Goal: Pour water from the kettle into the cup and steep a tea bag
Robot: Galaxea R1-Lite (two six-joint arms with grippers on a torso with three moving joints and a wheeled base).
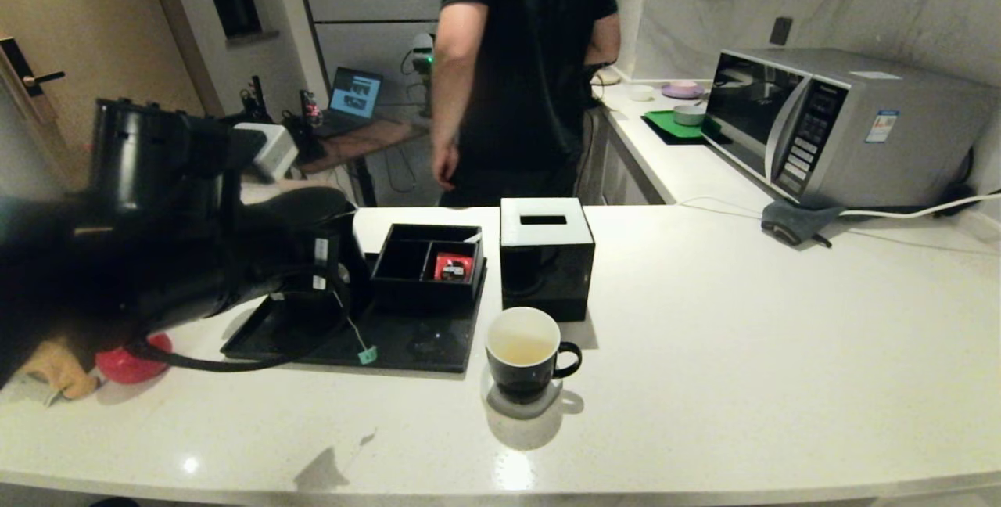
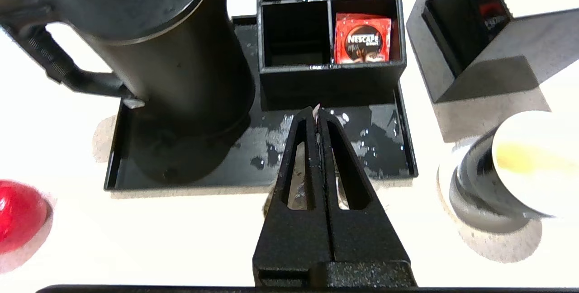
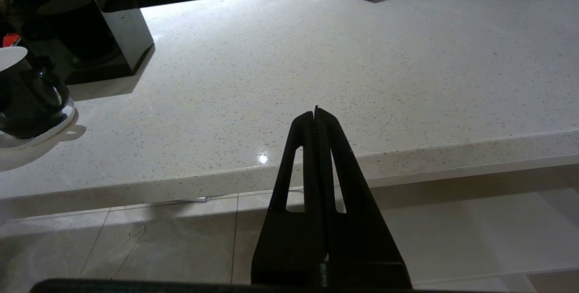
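White speckled stone countertop [image 1: 704, 350] in a kitchen, silver microwave [image 1: 841, 127] far right, person in a black shirt [image 1: 524, 61] standing behind. Tall matte black kettle [image 2: 149, 58] stands on the black tray [image 2: 389, 148] at left; short black mug with white interior [image 1: 525, 350], holding pale yellowish liquid, sits right of the tray. Left gripper [image 2: 316, 114], over the tray's near edge, is pinching the greyish tea bag [image 2: 298, 189], its string's teal tag [image 1: 367, 354] dangling; right gripper [image 3: 316, 113] is pressed together, empty, off the counter's near edge.

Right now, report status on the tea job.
Left gripper shut on tea bag, above tray. Right gripper shut, parked off counter edge. Cup holds pale liquid; kettle on tray. Path clear.
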